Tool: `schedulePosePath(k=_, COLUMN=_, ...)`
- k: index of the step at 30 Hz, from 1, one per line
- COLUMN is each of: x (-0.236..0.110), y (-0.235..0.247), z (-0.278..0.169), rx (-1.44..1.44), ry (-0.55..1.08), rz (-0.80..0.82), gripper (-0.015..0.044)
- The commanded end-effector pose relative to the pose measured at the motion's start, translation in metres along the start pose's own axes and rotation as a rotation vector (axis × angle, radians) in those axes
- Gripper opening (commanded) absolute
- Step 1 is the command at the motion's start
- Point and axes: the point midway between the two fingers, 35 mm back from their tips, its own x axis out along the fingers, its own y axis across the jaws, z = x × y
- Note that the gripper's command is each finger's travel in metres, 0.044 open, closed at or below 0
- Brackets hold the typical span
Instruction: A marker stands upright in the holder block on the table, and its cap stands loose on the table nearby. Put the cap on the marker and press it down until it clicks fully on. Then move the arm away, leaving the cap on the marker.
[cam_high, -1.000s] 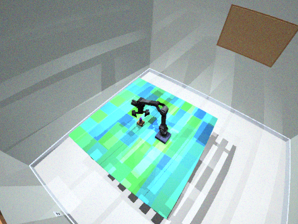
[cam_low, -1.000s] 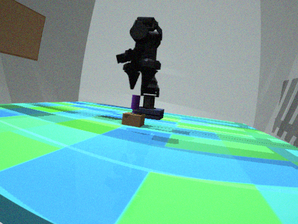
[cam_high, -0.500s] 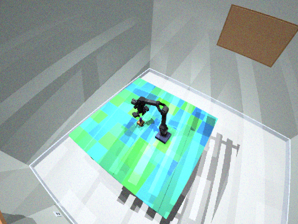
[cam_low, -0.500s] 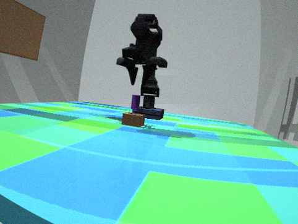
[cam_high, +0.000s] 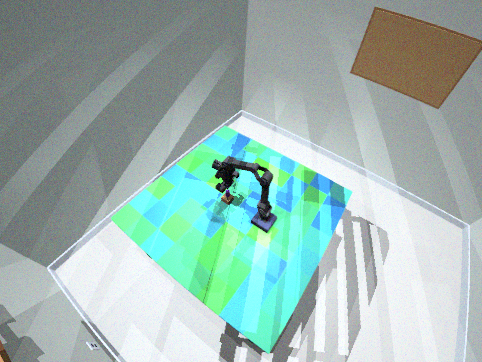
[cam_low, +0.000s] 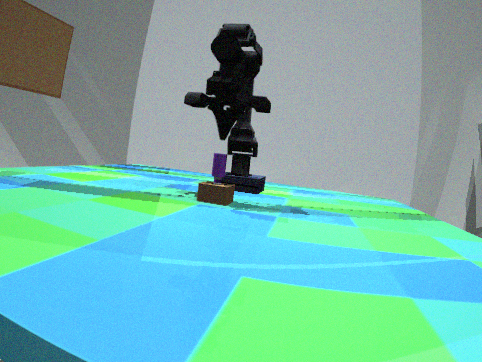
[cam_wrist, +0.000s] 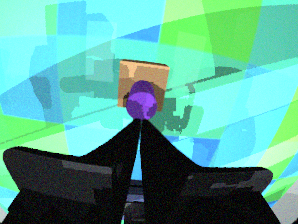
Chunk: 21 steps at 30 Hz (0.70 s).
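Observation:
A purple cap (cam_low: 218, 166) (cam_wrist: 141, 102) (cam_high: 228, 193) sits on the marker, which stands upright in the brown holder block (cam_low: 215, 193) (cam_wrist: 143, 72) (cam_high: 227, 199). The marker's body is hidden under the cap. My gripper (cam_low: 223, 135) (cam_wrist: 140, 124) (cam_high: 223, 187) is shut with nothing between its fingers. It hangs just above the cap's top with a small gap, pointing down. In the wrist view the closed fingertips meet right at the near edge of the cap.
The arm's dark base (cam_high: 263, 220) (cam_low: 243, 182) stands just behind the block. The table top (cam_high: 175, 227) (cam_low: 310, 320) is a blue and green patchwork. A low pale skirting board rings the floor around the table. A brown board (cam_high: 415, 55) hangs on the wall.

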Motion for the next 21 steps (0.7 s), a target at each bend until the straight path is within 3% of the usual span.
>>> schedulePosePath(k=1, x=0.000, y=0.000, z=0.000, rx=-0.009, ry=-0.003, rz=0.001, gripper=0.0000)
schedulePosePath(k=21, x=0.026, y=0.000, z=0.001, rx=-0.009, ry=-0.003, rz=0.001, gripper=0.0000)
